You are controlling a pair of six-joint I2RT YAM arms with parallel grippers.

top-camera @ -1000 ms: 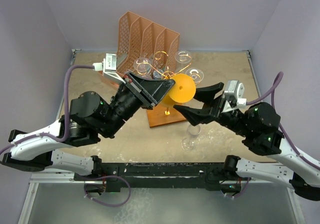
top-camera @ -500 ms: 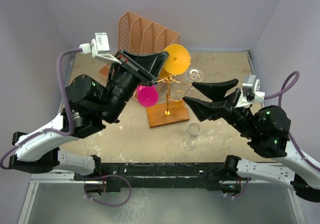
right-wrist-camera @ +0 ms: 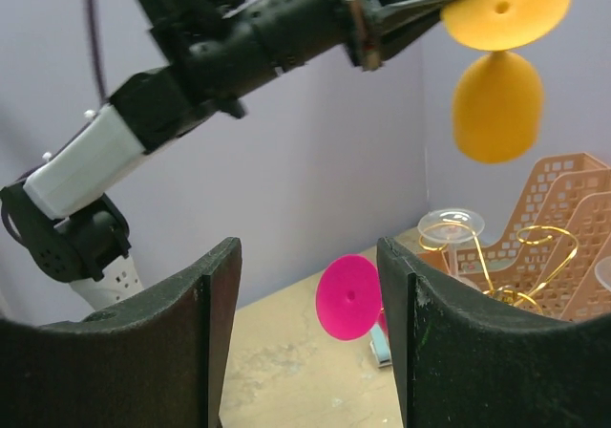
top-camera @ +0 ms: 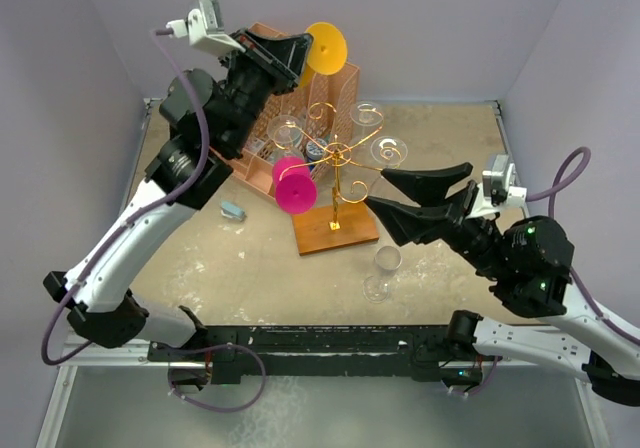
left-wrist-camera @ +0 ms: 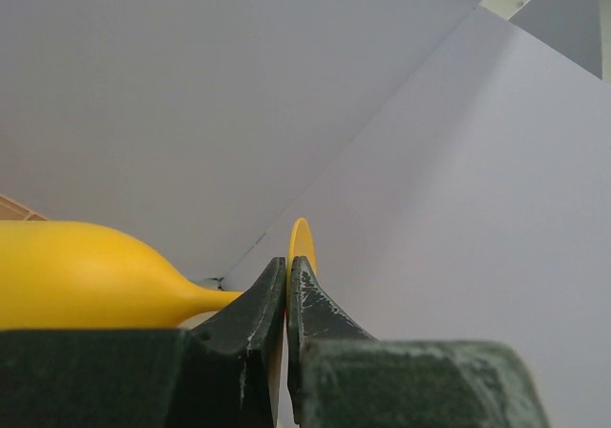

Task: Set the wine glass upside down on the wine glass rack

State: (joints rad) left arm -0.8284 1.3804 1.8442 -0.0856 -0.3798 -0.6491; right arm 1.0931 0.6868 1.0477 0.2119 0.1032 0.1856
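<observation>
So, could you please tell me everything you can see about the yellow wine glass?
The yellow wine glass looks like smooth, opaque plastic, all one colour. It has a round flat foot with a small mark at its centre, a short stem and a rounded bowl. It hangs upside down, foot on top and bowl below. The left arm's fingers are shut on the rim of its foot. It is high in the air, above the gold wire rack, and touches nothing else.

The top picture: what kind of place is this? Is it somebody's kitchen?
Probably a robot test booth, not a kitchen: plain lilac walls box in a sandy table holding a gold wine glass rack, and the left gripper and right gripper sit on arms bolted at its near edge.
</observation>
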